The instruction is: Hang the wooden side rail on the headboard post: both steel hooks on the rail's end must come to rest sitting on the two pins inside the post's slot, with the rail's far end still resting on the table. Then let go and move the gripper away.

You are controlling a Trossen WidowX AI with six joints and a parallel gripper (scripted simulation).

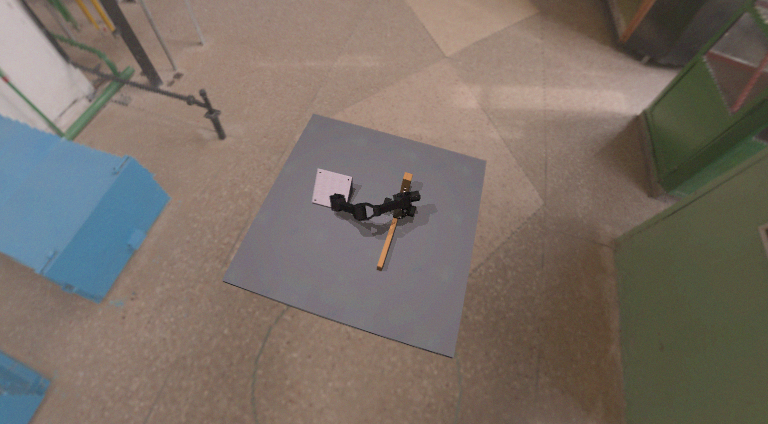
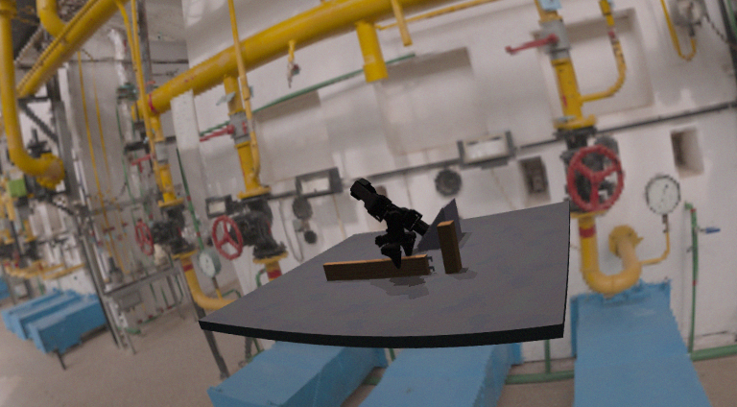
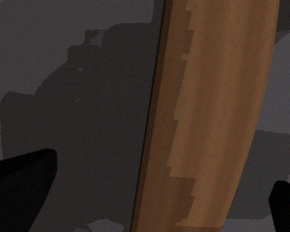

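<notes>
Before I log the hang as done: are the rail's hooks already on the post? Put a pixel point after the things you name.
No, in the exterior view a gap separates the hooked rail end from the upright post [image 2: 449,248].

Rail [image 1: 386,244] [image 2: 374,269] [image 3: 208,106] runs btwn the open fingers w/ room on both sides; gap on one side looks wider than on the other in wrist view. Arm [image 1: 362,211] [image 2: 383,207] crosses over the table [image 1: 351,294] [image 2: 380,310] from the plate [image 1: 333,187] side & blocks passage low on that side. Post [image 2: 449,248] [image 1: 407,177] stands upright just past the rail's hook end, narrow gap btwn, so travel that way is obstructed; hooks [image 2: 431,263] jut into that gap. Slanted panel [image 2: 444,226] rises behind the post, also in the way. Table side opp. the arm's base: free room beside the rail. Room above rail's far end, too.
</notes>
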